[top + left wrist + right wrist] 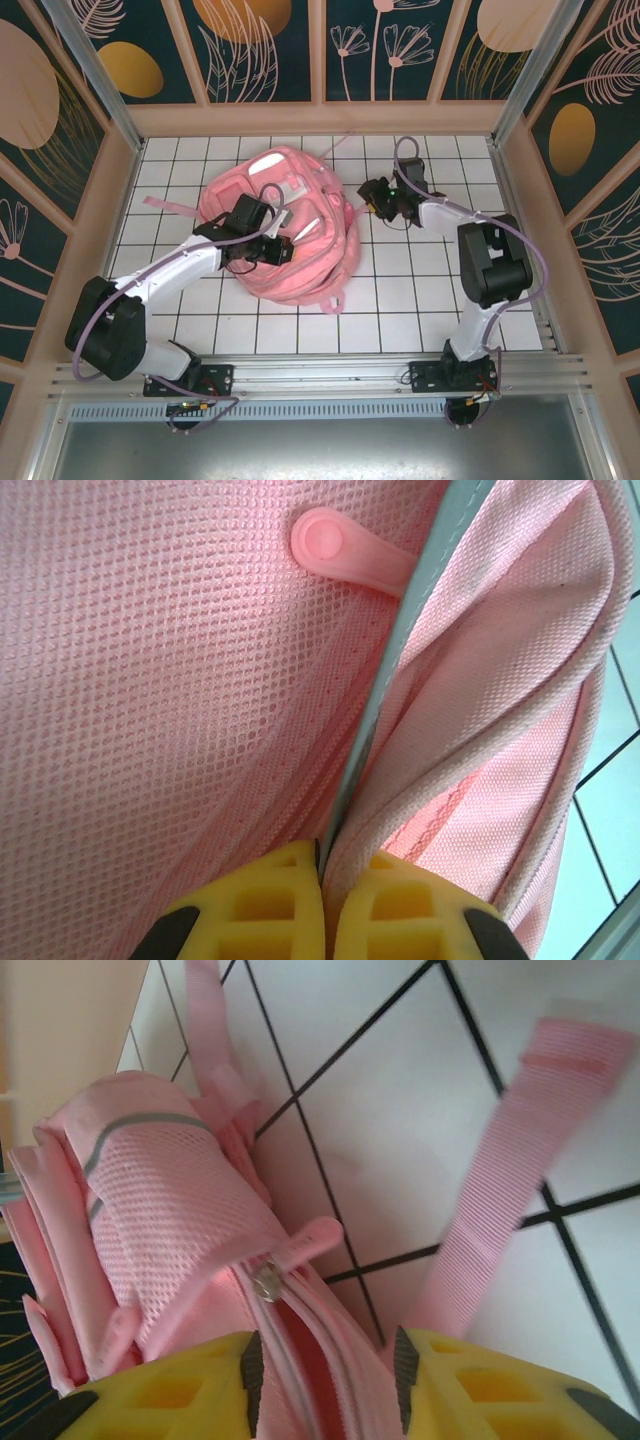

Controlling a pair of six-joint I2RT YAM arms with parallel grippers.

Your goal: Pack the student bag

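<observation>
White square tiles with black grid lines cover the table (pixel 420 290), walled in by a beige frame and dark teal panels painted with pale flowers and gold discs. Near the middle of it lies the student bag (pixel 320 260), a large pink fabric backpack, slumped flat with loose pink straps trailing onto the tiles.

From the lower left, the left gripper (pixel 283 250) reaches onto the bag's top face. Seen from its wrist, the left gripper (pixel 322 865) has its yellow fingers pressed together, clamped on a fold of the pink mesh (pixel 180 680) where a grey reflective strip (pixel 420 610) runs down into the pinch. A soft pink rubber zipper pull (pixel 345 550) lies on the mesh above.

At the bag's right edge sits the right gripper (pixel 367 196). In its wrist view the right gripper (pixel 325 1365) has its jaws apart, straddling a ridge of pink fabric (pixel 170 1200) just below a small metal zipper slider (pixel 266 1282). A flat pink webbing strap (pixel 510 1160) crosses the tiles beside it.
</observation>
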